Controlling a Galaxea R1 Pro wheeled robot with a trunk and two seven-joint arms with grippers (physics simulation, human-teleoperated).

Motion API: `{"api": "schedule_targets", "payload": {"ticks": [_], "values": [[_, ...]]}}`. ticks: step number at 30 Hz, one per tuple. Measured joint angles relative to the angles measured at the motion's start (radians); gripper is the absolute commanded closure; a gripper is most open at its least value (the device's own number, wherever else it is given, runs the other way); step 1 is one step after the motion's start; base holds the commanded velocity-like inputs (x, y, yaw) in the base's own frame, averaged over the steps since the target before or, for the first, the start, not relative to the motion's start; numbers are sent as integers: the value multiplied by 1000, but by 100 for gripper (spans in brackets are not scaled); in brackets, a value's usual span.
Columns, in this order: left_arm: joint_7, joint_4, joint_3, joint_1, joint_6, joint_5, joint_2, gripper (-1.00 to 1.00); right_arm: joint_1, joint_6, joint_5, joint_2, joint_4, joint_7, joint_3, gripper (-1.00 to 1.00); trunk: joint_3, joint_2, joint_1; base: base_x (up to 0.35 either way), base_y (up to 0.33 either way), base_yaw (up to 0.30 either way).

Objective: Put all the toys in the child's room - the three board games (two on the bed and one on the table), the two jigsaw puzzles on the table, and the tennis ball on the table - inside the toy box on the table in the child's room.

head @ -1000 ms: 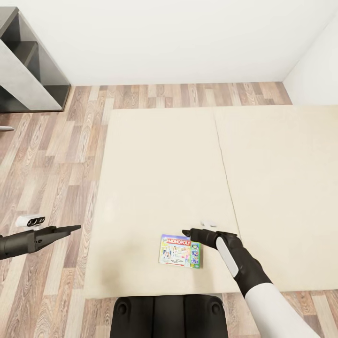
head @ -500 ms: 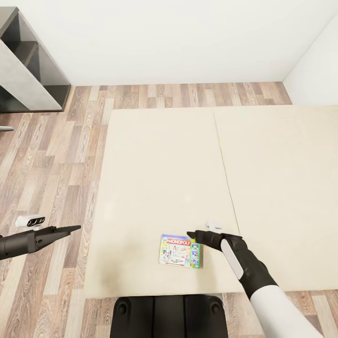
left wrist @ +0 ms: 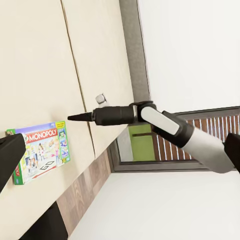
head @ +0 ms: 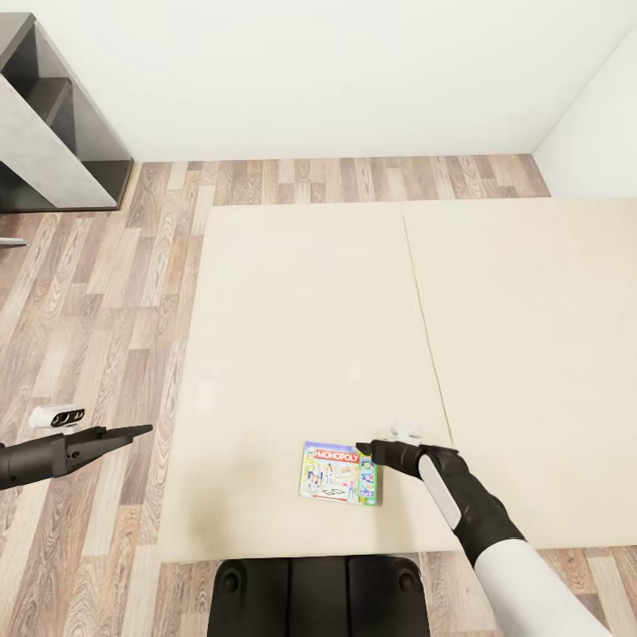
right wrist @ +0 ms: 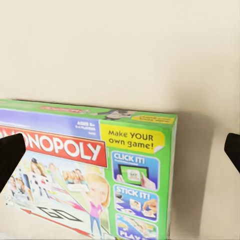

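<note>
monopoly box [head: 340,473] lies flat near the bed's [head: 310,336] front edge. right gripper [head: 364,448] hovers at its far right corner, fingers spread wide, holding nothing. left gripper [head: 133,431] over the wood floor [head: 97,301], fingers also spread wide, empty.

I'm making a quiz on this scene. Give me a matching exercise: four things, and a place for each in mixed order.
Things:
1. Monopoly box
2. right gripper
3. left gripper
4. shelf unit

Places:
A. over the wood floor, beside the bed
B. against the wall, far left
C. flat on the bed near its front edge
D. at the box's right edge

Pairs: 1-C, 2-D, 3-A, 4-B
</note>
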Motion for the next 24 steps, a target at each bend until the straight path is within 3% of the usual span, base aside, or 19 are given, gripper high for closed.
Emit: {"api": "schedule_targets", "payload": {"ticks": [14, 24], "values": [[0, 0, 0, 0, 0, -1, 0, -100, -1, -21, 14, 22, 171, 0, 9, -100, 0, 0, 0, 0, 0, 0], [0, 0, 0, 0, 0, -1, 0, -100, -2, -44, 15, 40, 210, 0, 10, -100, 0, 0, 0, 0, 0, 0]]}}
